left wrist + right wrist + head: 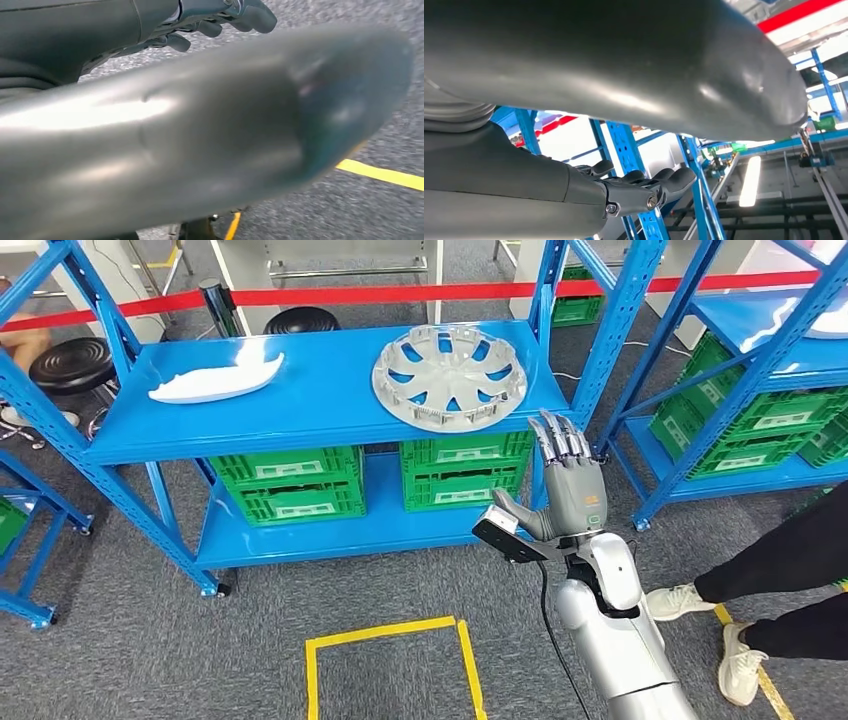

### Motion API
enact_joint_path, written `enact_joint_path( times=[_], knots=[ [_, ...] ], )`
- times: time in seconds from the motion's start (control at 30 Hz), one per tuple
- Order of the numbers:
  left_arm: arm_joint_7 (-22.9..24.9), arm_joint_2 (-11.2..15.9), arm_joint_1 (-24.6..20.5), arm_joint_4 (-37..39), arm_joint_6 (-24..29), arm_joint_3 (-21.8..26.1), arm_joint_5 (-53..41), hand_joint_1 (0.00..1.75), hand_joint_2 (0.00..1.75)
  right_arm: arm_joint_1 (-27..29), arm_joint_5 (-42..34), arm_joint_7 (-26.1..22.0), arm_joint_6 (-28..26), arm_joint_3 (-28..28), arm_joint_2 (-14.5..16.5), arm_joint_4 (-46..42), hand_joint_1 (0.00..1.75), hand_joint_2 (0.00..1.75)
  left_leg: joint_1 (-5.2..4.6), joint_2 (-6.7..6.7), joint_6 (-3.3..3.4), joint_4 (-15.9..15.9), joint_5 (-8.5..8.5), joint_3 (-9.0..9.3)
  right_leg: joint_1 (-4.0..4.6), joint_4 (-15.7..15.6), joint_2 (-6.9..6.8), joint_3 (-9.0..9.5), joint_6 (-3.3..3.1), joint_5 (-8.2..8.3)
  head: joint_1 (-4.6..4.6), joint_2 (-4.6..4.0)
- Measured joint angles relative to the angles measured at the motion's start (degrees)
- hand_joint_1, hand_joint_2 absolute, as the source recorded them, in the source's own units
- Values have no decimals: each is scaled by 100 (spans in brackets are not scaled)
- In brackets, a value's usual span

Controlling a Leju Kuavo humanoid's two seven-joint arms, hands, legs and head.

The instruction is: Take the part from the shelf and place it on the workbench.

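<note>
A silver wheel cover (449,377) lies flat on the right part of the blue shelf's top board (320,405). A white curved panel (215,382) lies on the left part of that board. My right hand (570,480) is raised in front of the shelf's right front corner, just below and to the right of the wheel cover, fingers straight and apart, holding nothing. In the right wrist view its fingers (644,187) are bare against the blue shelf posts. In the left wrist view my left hand (165,130) hangs over the grey floor with nothing in it.
Green crates (465,470) fill the shelf's lower board. A second blue shelf (760,360) with more crates stands to the right. A person's legs (780,560) are close on the right. A yellow tape square (390,635) marks the floor; black stools (70,362) stand behind the shelf on the left.
</note>
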Motion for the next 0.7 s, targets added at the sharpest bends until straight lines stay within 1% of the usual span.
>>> enact_joint_path(
  times=[0.03,0.07,0.1,0.13,0.17,0.2,0.23,0.27,0.3,0.33,0.37,0.4,0.43,0.47,0.5,0.53,0.57,0.6,0.67,0.7],
  knots=[
    [-7,3,-4,-1,-9,0,-2,0,0,10,-3,4,0,0,0,-8,0,0,-5,-1,-31,-1,-33,13,15,-185,-1,86,-25,38,-2,0],
    [-11,7,-7,-1,-19,0,-5,0,0,25,-7,9,0,0,-1,-19,0,0,-9,-2,-65,-10,-54,18,30,-229,3,114,-49,-1,-3,0],
    [-12,10,-11,-1,-27,0,-9,0,0,39,-10,14,0,0,-2,-32,0,0,-8,-1,-101,-22,-71,33,33,-244,13,128,-79,-6,-2,0],
    [-7,14,-12,-2,-32,-1,-14,0,0,53,-12,18,-1,0,-3,-46,0,0,0,3,-136,-27,-86,51,24,-260,18,148,-112,-11,-2,0],
    [-1,16,-15,-3,-34,-1,-20,0,0,62,-13,19,-3,0,-4,-64,0,0,1,10,-169,31,-128,50,11,-278,22,180,-151,-21,-8,0],
    [8,16,-19,-3,-34,-2,-25,0,0,68,-13,20,-7,0,-4,-80,0,0,5,17,-201,201,-217,-12,-4,-297,21,220,-189,-32,-16,0],
    [17,17,-21,-2,-34,-2,-28,0,0,78,-13,21,-9,0,-4,-94,0,0,14,23,-225,494,-348,-152,-16,-307,15,259,-218,-52,-25,0],
    [24,15,-20,-1,-34,-2,-31,0,0,93,-13,21,-13,0,-4,-103,0,0,17,27,-246,900,-512,-371,-18,-309,13,293,-239,-83,-34,0],
    [33,14,-16,1,-34,-2,-32,0,0,115,-13,23,-16,0,-4,-104,0,0,24,27,-264,1305,-642,-619,-17,-309,11,323,-247,-114,-36,0],
    [40,15,-9,1,-34,-2,-33,0,0,144,-13,26,-19,0,-4,-104,0,0,29,28,-275,1591,-685,-824,-17,-309,12,357,-247,-147,-36,0],
    [44,17,-3,1,-33,-2,-34,0,0,172,-14,29,-22,0,-4,-105,0,0,30,28,-279,1676,-604,-939,-18,-308,15,399,-243,-183,-36,0],
    [48,18,1,0,-33,-2,-35,0,0,194,-14,33,-25,0,-4,-107,0,0,31,29,-275,1524,-407,-935,-19,-308,19,450,-236,-220,-36,0],
    [49,20,0,-1,-32,-2,-36,0,0,207,-14,34,-27,0,-4,-115,0,0,31,30,-263,1156,-122,-821,-21,-308,22,513,-223,-264,-36,0],
    [47,22,-1,-1,-32,-2,-36,0,0,211,-15,34,-30,0,-4,-125,0,0,27,31,-245,732,129,-663,-19,-309,24,564,-204,-310,-35,0],
    [44,22,-6,-1,-32,-2,-37,0,0,211,-15,35,-33,-1,-4,-138,0,0,18,30,-220,375,289,-514,-12,-307,27,600,-174,-356,-38,0],
    [40,22,-11,0,-32,-2,-37,0,0,210,-16,36,-35,-3,-4,-150,0,0,8,29,-189,136,368,-410,-5,-310,30,622,-143,-393,-38,0],
    [37,21,-14,1,-32,-2,-36,0,0,210,-16,35,-37,-5,-4,-159,0,0,-4,27,-156,58,350,-369,2,-320,32,625,-108,-417,-37,0],
    [36,20,-18,1,-32,-2,-35,0,0,211,-16,35,-37,-8,-4,-169,0,0,-15,25,-119,45,325,-360,4,-336,35,635,-72,-430,-38,0],
    [36,14,-20,1,-32,-2,-32,0,0,210,-18,33,-39,-14,-5,-191,0,0,-1,24,-42,3,318,-325,-7,-322,30,650,-3,-465,-31,0],
    [36,13,-21,0,-32,-2,-29,0,0,201,-19,31,-40,-16,-7,-200,0,0,9,25,-5,-25,313,-295,-11,-187,24,591,28,-533,-23,0]
  ],
)
